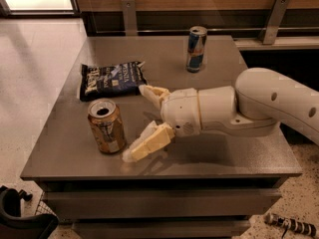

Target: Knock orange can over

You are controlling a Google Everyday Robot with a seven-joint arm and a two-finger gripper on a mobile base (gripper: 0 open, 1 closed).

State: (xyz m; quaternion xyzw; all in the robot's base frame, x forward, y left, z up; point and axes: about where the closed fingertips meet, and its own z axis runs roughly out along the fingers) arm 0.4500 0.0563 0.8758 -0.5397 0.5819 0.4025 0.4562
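Observation:
The orange can (105, 126) stands upright near the front left of the grey table (219, 73), its silver top open. My gripper (135, 123) comes in from the right, low over the table, just right of the can. It is open: one cream finger (153, 92) points left behind the can's level, the other (147, 143) lies near the front, its tip close beside the can's base. Nothing is held.
A dark snack bag (112, 78) lies flat behind the can at the left. A taller blue-and-silver can (196, 49) stands at the back middle. The table's front edge is just below the gripper. A wooden wall with metal brackets runs behind.

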